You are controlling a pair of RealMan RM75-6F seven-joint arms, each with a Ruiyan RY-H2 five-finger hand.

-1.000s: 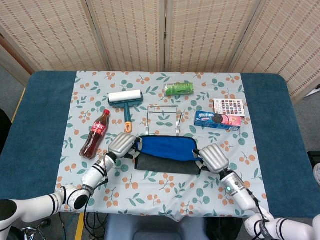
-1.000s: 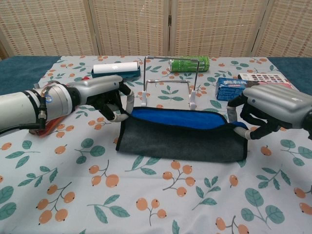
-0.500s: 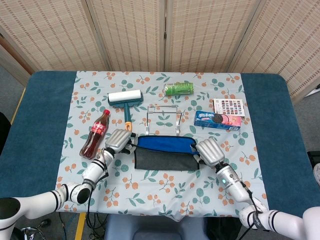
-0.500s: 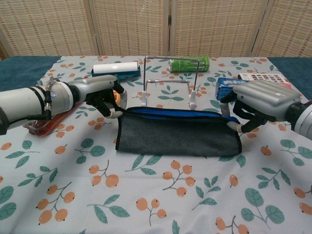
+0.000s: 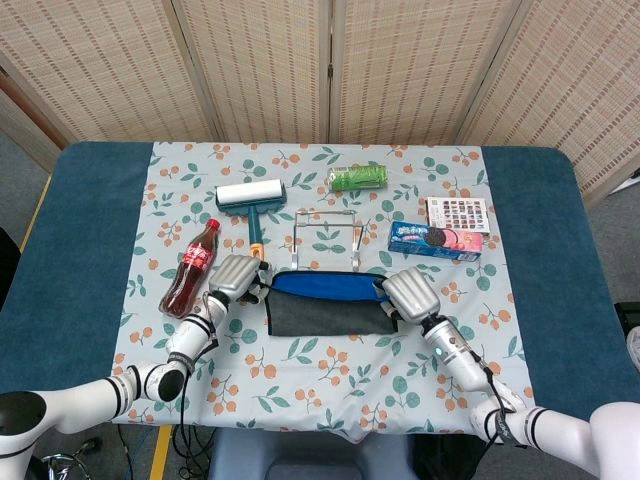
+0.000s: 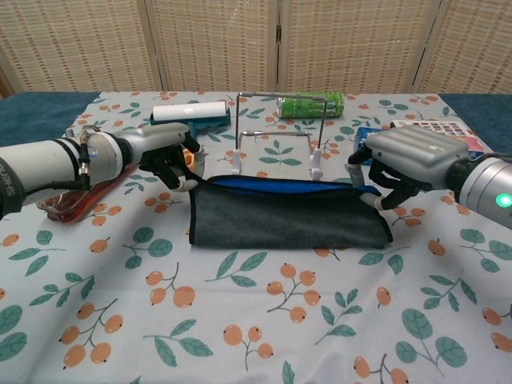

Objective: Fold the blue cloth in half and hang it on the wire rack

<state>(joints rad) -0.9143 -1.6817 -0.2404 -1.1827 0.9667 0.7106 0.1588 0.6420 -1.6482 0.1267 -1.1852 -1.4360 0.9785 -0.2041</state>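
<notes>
Two hands are on the soft blue cloth with the dark grey back [image 6: 288, 214] right now. It lies folded on the flowery tablecloth [image 6: 240, 320], with the blue edge on top at the far side. My left hand [image 6: 170, 158] curls its fingers on the cloth's corner at 9 o'clock, and my right hand [image 6: 398, 166] pinches the corner at 3 o'clock. So both hands are closed and holding the cloth.

At 12 o'clock from the cloth, just beside it, stands the thin silver wire rack [image 6: 280, 136]. I think the fold is done and the hanging is not.

What could go wrong? If one hand lifts faster than the other, the cloth may tilt and slide out. If I lift too low, the cloth could bump the rack and tip it, because it looks light. The red cola bottle lying on its side [image 5: 190, 268] is at 9 o'clock from my left hand, so a wide swing could knock it and make it roll.
</notes>
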